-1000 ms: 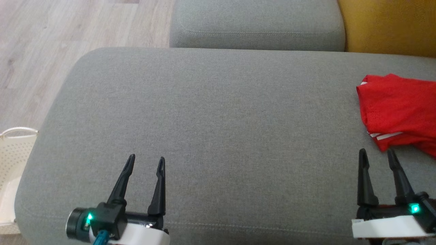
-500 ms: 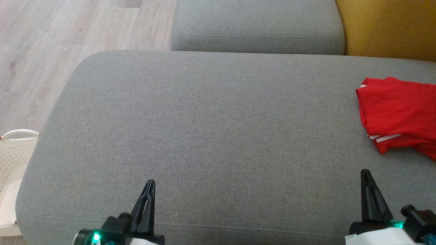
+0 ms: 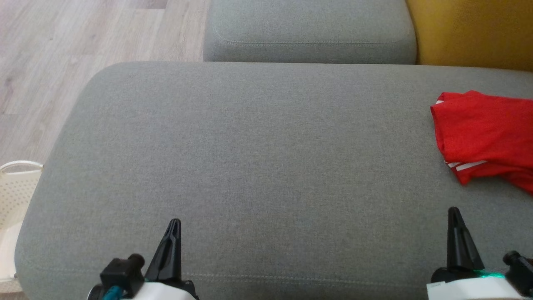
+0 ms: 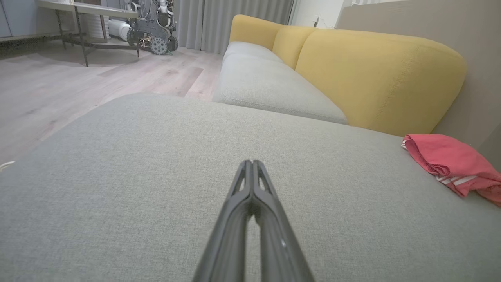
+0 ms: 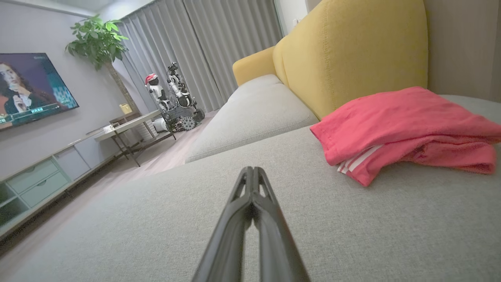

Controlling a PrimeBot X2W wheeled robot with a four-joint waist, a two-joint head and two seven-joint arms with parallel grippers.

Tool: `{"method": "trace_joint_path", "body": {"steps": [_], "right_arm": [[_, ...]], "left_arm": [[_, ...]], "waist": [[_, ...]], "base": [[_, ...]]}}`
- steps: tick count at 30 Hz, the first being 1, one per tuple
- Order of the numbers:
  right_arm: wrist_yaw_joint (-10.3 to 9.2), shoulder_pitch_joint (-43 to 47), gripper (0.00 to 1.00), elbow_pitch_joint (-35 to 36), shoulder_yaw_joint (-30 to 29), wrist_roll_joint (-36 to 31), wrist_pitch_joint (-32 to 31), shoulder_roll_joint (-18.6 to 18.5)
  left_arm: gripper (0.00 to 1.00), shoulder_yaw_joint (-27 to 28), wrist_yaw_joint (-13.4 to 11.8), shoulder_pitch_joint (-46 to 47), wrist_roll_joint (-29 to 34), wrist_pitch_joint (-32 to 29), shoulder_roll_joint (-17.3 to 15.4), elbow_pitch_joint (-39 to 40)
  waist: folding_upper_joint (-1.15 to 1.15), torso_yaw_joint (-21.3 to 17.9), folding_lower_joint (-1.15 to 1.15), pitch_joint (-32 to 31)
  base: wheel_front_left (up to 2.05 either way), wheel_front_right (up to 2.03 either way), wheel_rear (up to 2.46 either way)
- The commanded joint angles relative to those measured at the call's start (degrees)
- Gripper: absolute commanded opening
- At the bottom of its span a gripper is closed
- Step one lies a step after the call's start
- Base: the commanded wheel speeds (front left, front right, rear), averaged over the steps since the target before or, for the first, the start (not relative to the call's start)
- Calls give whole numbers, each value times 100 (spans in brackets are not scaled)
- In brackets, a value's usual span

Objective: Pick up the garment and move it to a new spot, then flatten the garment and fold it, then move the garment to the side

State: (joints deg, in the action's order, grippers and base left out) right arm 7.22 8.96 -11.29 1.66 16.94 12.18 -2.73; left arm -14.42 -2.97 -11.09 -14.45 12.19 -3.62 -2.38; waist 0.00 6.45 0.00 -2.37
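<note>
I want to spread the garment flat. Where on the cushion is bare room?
The grey cushion is bare from its left edge to the red garment, ahead of the left gripper and right gripper. Crowded: the right edge, where the garment lies.
</note>
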Motion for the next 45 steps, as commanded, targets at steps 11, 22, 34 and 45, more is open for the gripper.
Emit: {"method": "trace_joint_path", "body": {"steps": [11, 22, 34, 45], "right_arm": [[6, -413, 0, 131, -47, 961, -160, -100], [8, -524, 0, 92, -84, 1677, -302, -123], [11, -656, 0, 45, -137, 2526, -479, -143], [13, -779, 0, 1, -193, 3299, -648, -155]], "left_arm": [[0, 228, 150, 436, -966, -149, -73, -8], [0, 368, 244, 570, -1716, -284, -96, -126], [0, 548, 355, 722, -2602, -455, -115, -259], [0, 723, 457, 865, -3409, -621, -126, -388]], "waist": [[0, -69, 0, 27], [0, -129, 0, 51], [0, -200, 0, 80], [0, -266, 0, 106]], "base": [[0, 0, 0], [0, 0, 0], [0, 0, 0], [0, 0, 0]]}}
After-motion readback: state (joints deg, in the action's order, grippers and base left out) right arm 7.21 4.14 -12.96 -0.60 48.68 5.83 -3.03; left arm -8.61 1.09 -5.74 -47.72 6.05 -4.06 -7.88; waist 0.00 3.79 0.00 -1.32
